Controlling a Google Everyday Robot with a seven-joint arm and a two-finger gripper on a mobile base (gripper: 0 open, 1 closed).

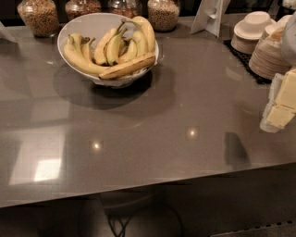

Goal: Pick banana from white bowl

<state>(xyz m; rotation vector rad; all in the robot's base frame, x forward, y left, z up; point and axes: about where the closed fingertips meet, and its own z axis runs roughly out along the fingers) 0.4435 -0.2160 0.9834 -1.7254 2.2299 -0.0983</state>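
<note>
The white bowl [73, 28] sat toward the far left of the grey counter [162, 143], heaped with bananas [111, 48]. Directly behind the bowl stood a row of glass jars [163, 14] filled with grain or cereal, close to its back rim. To the right of the bowl and a little behind it stood a white card holder [210, 16]. Farther right lay stacks of paper plates [270, 58] and paper bowls [252, 28] on a black mat [239, 54].

The gripper [279, 113] hung well to the right of the bowl, at the picture's edge beside the plate stacks, above the counter and touching nothing. Whether it was spread or closed could not be told from this angle.

In front of the bowl and to its right, bare counter ran to the near edge — nothing stood between gripper and bowl.

The front banana [127, 67] lay across the bowl's near rim, its long axis running left to right and rising slightly rightward. The others curved upward behind it, and their stems seemed to meet near the bowl's back — that part was dim.
</note>
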